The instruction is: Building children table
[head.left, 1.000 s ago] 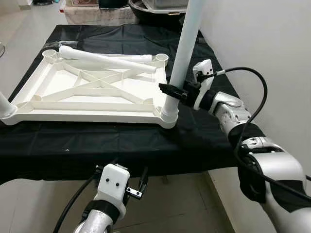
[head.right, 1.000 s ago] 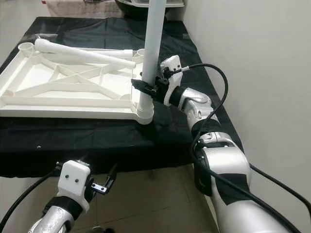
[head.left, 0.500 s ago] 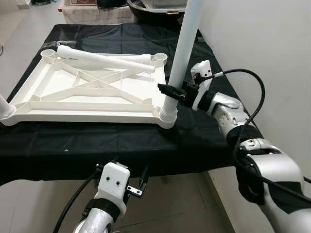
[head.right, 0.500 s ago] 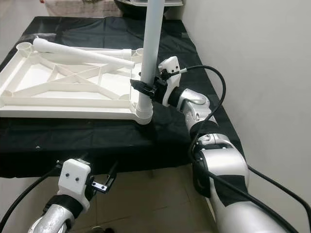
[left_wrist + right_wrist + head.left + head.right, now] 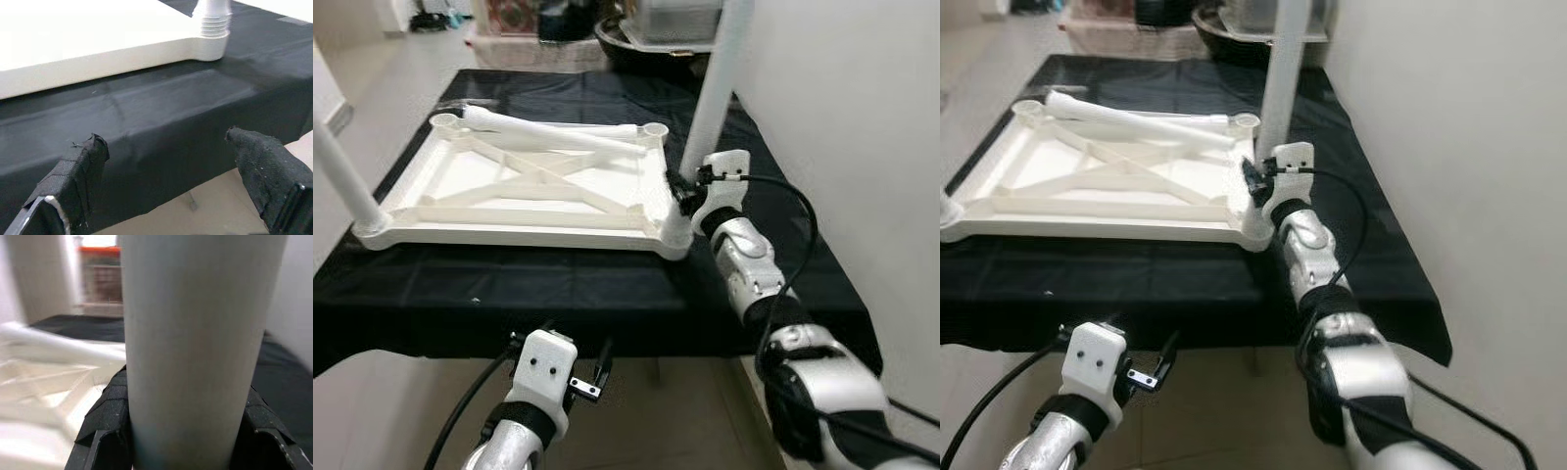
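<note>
Right gripper (image 5: pixel 683 192) has slid lower down the upright leg (image 5: pixel 713 93), fingers clamped round it; left gripper (image 5: pixel 171 161) idles, fingers wide. Sideways pull could unseat the leg from the tabletop (image 5: pixel 524 191) corner socket.

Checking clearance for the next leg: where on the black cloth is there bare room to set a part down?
Bare black cloth runs along the near edge, before the white tabletop frame, and right of the upright leg. It is crowded at that corner, where the right gripper clamps the leg, and under the loose leg.
</note>
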Controlling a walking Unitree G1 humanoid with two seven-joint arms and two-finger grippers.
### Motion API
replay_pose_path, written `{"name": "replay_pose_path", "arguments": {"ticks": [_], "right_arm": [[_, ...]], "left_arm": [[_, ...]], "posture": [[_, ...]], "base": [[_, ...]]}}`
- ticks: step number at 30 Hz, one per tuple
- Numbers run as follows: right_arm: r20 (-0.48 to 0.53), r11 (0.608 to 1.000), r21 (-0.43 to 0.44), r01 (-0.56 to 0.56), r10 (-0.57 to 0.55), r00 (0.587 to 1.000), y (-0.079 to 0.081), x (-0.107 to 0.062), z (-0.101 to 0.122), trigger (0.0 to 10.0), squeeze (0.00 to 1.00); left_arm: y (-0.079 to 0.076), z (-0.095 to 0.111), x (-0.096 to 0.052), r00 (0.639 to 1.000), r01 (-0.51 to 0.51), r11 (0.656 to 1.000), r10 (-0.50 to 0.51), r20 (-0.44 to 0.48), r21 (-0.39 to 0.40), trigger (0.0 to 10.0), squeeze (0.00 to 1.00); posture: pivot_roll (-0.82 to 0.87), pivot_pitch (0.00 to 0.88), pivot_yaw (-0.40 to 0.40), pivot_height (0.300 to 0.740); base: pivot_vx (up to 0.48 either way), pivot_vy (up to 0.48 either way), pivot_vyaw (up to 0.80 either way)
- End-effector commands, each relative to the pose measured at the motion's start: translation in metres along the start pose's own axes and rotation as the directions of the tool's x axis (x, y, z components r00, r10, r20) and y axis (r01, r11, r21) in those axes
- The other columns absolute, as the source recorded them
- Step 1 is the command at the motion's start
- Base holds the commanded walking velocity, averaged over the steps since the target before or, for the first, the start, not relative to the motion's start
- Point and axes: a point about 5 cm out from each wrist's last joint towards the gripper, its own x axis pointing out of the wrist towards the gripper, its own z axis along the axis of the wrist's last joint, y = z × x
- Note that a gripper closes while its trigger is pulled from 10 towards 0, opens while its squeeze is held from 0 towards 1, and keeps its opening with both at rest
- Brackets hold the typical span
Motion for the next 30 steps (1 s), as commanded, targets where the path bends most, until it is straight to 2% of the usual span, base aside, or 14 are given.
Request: {"name": "replay_pose_path", "arguments": {"ticks": [1,6,8,9,13,15,17,20,21,22,24,26,27,30], "right_arm": [[-0.169,0.98,-0.061,0.192,-0.199,0.965,-0.023,-0.018,-0.039,0.0,0.0],[-0.155,0.932,-0.035,0.36,-0.361,0.92,-0.01,-0.029,-0.036,0.0,0.0],[-0.178,0.883,-0.007,0.469,-0.463,0.868,-0.001,-0.036,-0.037,0.0,0.0],[-0.21,0.834,0.021,0.552,-0.536,0.818,0.008,-0.043,-0.038,0.0,0.0],[-0.256,0.777,0.054,0.627,-0.596,0.761,0.022,-0.051,-0.039,0.0,0.0],[-0.265,0.778,0.056,0.626,-0.593,0.76,0.026,-0.052,-0.039,0.0,0.0],[-0.283,0.81,0.069,0.582,-0.543,0.79,0.033,-0.051,-0.037,10.0,0.0],[-0.293,0.823,0.061,0.565,-0.526,0.798,0.035,-0.052,-0.036,10.0,0.0],[-0.264,0.871,0.066,0.487,-0.455,0.85,0.038,-0.051,-0.033,10.0,0.0],[-0.264,0.871,0.066,0.487,-0.455,0.85,0.038,-0.051,-0.033,10.0,0.0],[-0.213,0.926,0.109,0.363,-0.335,0.918,0.044,-0.054,-0.029,10.0,0.0],[-0.204,0.934,0.122,0.335,-0.307,0.93,0.045,-0.055,-0.028,10.0,0.0],[-0.207,0.937,0.128,0.326,-0.296,0.932,0.045,-0.057,-0.028,10.0,1.0],[-0.204,0.941,0.132,0.311,-0.281,0.938,0.044,-0.059,-0.029,10.0,1.0]], "left_arm": [[-0.001,-0.004,0.001,1.0,0.005,1.0,-0.005,-0.012,0.004,10.0,0.0],[0.0,-0.004,0.002,1.0,0.003,1.0,-0.003,-0.009,0.006,10.0,0.0],[-0.001,-0.004,0.002,1.0,0.002,1.0,-0.002,-0.007,0.006,10.0,0.0],[-0.001,-0.004,0.002,1.0,0.001,1.0,-0.001,-0.005,0.008,10.0,0.0],[-0.002,-0.004,0.003,1.0,0.0,1.0,0.0,-0.003,0.011,10.0,0.0],[-0.002,-0.005,0.003,1.0,0.0,1.0,0.0,-0.003,0.012,10.0,0.0],[-0.002,-0.006,0.004,1.0,0.005,1.0,-0.005,-0.005,0.011,10.0,0.0],[-0.002,-0.006,0.004,1.0,0.007,1.0,-0.007,-0.005,0.011,10.0,0.0],[-0.002,-0.007,0.005,1.0,0.009,1.0,-0.009,-0.006,0.012,10.0,0.0],[-0.002,-0.007,0.005,1.0,0.009,1.0,-0.009,-0.006,0.012,10.0,0.0],[-0.001,-0.008,0.006,1.0,0.012,1.0,-0.012,-0.007,0.012,10.0,0.0],[-0.001,-0.008,0.006,1.0,0.013,1.0,-0.013,-0.008,0.013,10.0,0.0],[-0.001,-0.009,0.006,1.0,0.013,1.0,-0.013,-0.008,0.014,10.0,0.0],[-0.001,-0.009,0.007,1.0,0.014,1.0,-0.014,-0.008,0.015,10.0,0.0]], "posture": [[0.12,0.158,-0.071,0.74],[0.12,0.153,-0.074,0.74],[0.13,0.148,-0.075,0.74],[0.13,0.144,-0.073,0.74],[0.13,0.141,-0.07,0.74],[0.12,0.136,-0.067,0.74],[0.12,0.128,-0.065,0.74],[0.12,0.128,-0.065,0.74],[0.11,0.114,-0.06,0.74],[0.11,0.114,-0.06,0.74],[0.11,0.111,-0.061,0.74],[0.11,0.111,-0.061,0.74],[0.11,0.106,-0.058,0.74],[0.11,0.101,-0.057,0.74]], "base": [[0.0,0.0,0.0],[0.0,0.0,0.0],[0.0,0.0,0.0],[0.0,0.0,0.0],[0.0,0.0,0.0],[0.0,0.0,0.0],[0.0,0.0,0.0],[0.0,0.0,0.0],[0.0,0.0,0.0],[0.0,0.0,0.0],[0.0,0.0,0.0],[0.0,0.0,0.0],[0.0,0.0,0.0],[0.0,0.0,0.0]]}}
